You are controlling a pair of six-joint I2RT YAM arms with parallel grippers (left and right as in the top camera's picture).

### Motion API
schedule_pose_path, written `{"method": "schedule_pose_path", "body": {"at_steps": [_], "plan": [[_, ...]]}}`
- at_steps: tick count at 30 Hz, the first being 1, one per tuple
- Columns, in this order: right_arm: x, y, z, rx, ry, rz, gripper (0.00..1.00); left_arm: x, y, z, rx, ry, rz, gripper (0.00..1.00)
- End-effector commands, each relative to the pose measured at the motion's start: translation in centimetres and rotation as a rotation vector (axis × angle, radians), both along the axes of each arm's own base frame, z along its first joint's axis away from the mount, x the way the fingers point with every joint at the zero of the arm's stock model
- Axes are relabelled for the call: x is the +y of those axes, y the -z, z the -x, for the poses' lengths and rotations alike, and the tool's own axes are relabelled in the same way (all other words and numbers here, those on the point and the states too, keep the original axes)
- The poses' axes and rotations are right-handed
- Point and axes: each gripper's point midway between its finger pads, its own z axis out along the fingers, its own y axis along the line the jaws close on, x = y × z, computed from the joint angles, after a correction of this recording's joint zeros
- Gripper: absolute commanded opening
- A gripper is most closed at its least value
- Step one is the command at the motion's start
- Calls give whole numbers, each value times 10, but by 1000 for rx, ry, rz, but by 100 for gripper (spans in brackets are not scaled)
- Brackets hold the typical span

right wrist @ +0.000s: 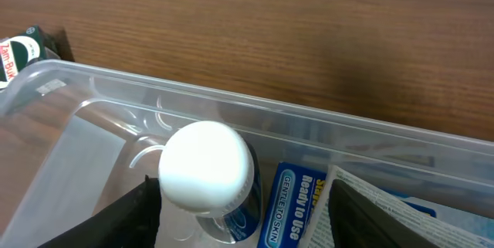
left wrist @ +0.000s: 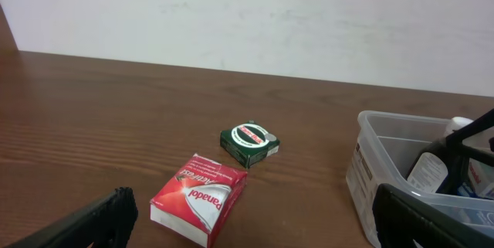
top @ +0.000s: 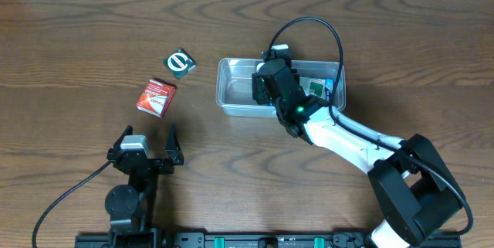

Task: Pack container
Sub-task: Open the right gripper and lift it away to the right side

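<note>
Found right jaws spread wide, clamping nothing, down inside the container (top: 235, 97) with a white-capped bottle (right wrist: 206, 172) between them; left jaws open, empty; judged drop-off step, calling next for straight lift clear, then pickup of red box (top: 157, 97) ahead of left jaws.

Soft, even indoor light fills all three views, leaving only faint shadows beside the red Panadol box (top: 157, 97) and mild glare on the walls of the clear container (top: 235, 93), while the white bottle cap (right wrist: 206, 163) looks bright and slightly soft.
</note>
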Motion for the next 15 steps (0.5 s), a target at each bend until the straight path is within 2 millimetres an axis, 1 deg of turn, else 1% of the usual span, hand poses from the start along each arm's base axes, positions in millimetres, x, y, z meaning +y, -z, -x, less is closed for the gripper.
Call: {"method": "schedule_pose_path", "body": {"at_steps": [1,3,4,5,6,8,9,11,12,13,15], "plan": [[10,-43,6,-84,-33,-37,69,0,15,1,46,3,-6,98],[11,-68,11,-130,-47,-52,76,0,15,1,46,3,-6,98],[7,-83,13,-153,-41,-57,81,0,15,1,46,3,-6,98],[0,-94,14,-172,-25,-60,87,0,15,1,46,3,-6,98],[-12,-108,14,-195,8,-59,91,0,15,1,46,3,-6,98],[-42,-134,12,-235,81,-60,96,0,15,1,46,3,-6,98],[-53,-143,11,-248,105,-65,98,0,15,1,46,3,-6,98],[-84,-158,7,-269,171,-71,99,0,15,1,46,3,-6,98],[-102,-163,5,-276,211,-70,99,0,15,1,46,3,-6,98],[-125,-168,2,-280,261,-65,99,0,15,1,46,3,-6,98],[-161,-171,-2,-277,342,-54,99,0,15,1,46,3,-6,98]]}}
